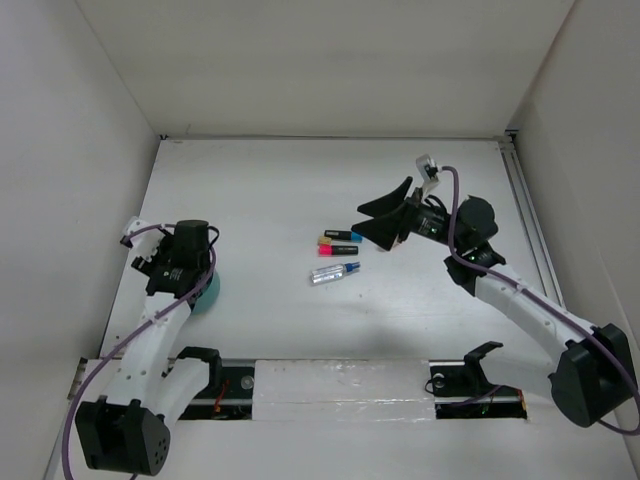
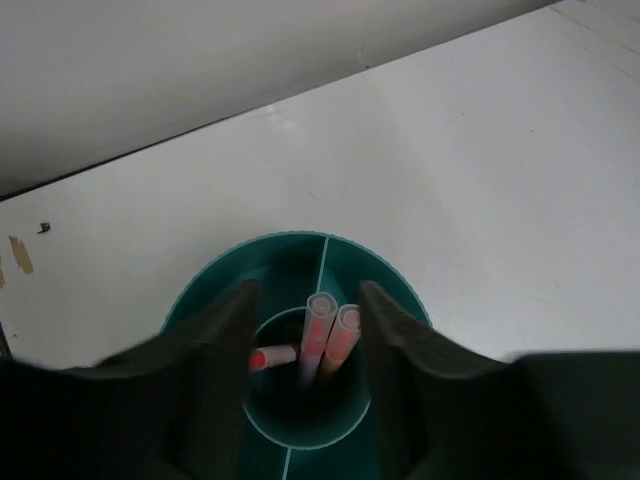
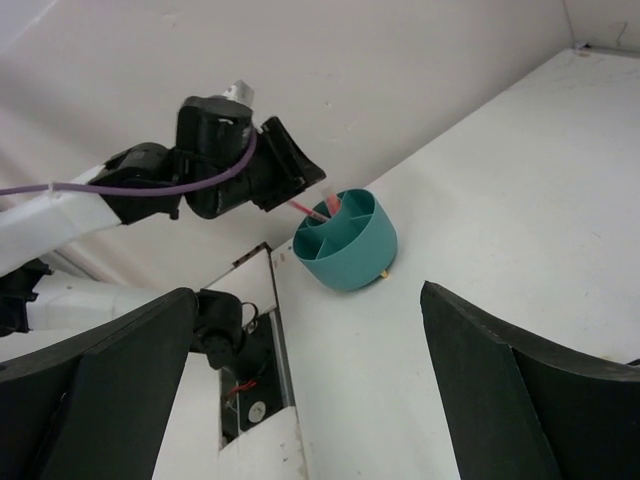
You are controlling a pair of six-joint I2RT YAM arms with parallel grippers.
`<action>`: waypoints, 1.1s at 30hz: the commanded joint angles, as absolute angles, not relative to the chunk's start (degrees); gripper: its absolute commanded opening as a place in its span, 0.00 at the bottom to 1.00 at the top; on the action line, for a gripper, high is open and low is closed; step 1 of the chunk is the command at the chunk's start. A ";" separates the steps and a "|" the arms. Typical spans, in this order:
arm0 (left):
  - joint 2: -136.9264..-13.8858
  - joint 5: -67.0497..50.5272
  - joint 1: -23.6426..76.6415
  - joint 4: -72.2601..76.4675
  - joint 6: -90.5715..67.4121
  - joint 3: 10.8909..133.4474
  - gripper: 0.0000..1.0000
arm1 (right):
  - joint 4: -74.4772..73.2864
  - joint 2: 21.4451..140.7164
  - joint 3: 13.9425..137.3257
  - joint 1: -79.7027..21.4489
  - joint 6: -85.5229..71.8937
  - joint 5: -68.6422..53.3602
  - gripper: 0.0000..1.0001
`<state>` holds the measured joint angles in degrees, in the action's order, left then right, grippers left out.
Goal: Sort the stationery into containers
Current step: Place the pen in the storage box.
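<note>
The teal cup (image 1: pixel 208 296) stands at the left and has inner compartments. My left gripper (image 1: pixel 192 275) hangs right above it, jaws open. In the left wrist view my left gripper (image 2: pixel 308 288) straddles the cup (image 2: pixel 390 290). Two clear pens with pinkish-red inside stand in the middle compartment between the fingers without touching them, and a third pen (image 2: pixel 272 356) leans left. Two black markers (image 1: pixel 339 242) and the clear blue-capped pen (image 1: pixel 335 272) lie mid-table. My right gripper (image 1: pixel 360 220) hovers wide open and empty just right of the markers. The eraser is not in view.
The right wrist view shows the cup (image 3: pixel 350 248) far off, with the left gripper (image 3: pixel 285 170) above it and a small yellowish bit (image 3: pixel 385 272) at its base. White walls enclose the table. A taped rail (image 1: pixel 340 385) runs along the near edge.
</note>
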<state>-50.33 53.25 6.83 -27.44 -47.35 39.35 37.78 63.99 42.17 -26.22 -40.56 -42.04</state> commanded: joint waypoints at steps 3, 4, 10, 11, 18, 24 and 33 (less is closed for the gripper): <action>-44.92 49.40 7.12 -22.61 -43.08 41.92 0.57 | 36.57 66.97 44.82 -25.84 -39.81 -40.08 1.00; -44.04 48.44 7.12 -21.28 -42.02 41.23 0.66 | 35.08 68.28 44.82 -26.54 -39.12 -40.08 1.00; -37.97 43.51 7.12 -17.14 -38.15 40.08 1.00 | 30.42 71.89 48.07 -29.00 -35.95 -36.66 1.00; -37.45 42.72 7.12 -17.14 -37.45 40.69 1.00 | 28.84 71.89 48.60 -29.00 -35.16 -35.95 1.00; -35.07 37.80 7.12 -17.39 -33.75 45.17 1.00 | 10.96 72.42 55.27 -32.07 -29.98 -19.81 1.00; -26.12 38.14 7.12 -19.52 -43.41 48.16 1.00 | -9.73 75.41 65.11 -32.61 -31.54 4.81 1.00; -16.34 27.68 7.12 -11.69 -29.88 46.23 1.00 | -20.82 76.02 67.84 -35.77 -37.34 25.47 1.00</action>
<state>-14.74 30.11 7.03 -13.72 -34.35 45.54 -14.90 75.33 64.10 -35.81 -34.52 15.81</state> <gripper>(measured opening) 0.997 0.995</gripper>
